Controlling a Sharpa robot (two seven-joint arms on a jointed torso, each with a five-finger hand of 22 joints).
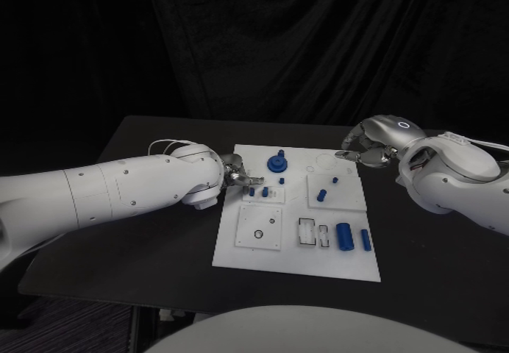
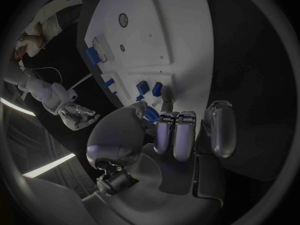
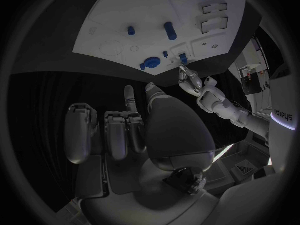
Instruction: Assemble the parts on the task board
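Two robot hands near task board (image 1: pixel 292 250) | left robot hand (image 1: pixel 240 179) shut above small blue parts | right robot hand (image 1: pixel 366 151) curled, empty, hovers beside board's far corner

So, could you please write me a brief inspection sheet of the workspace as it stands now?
Surface: black table, bare around the board.
Job's things: white task board mid-table; blue parts lying on it or standing in it.
Clutter: nothing seen.
Hands: left hand at the board's left edge, fingers at a small blue piece, hold not clear; right hand above the board's far right corner, holding nothing.
Cables: thin white cable at the left wrist.
Surroundings: dark curtain behind.
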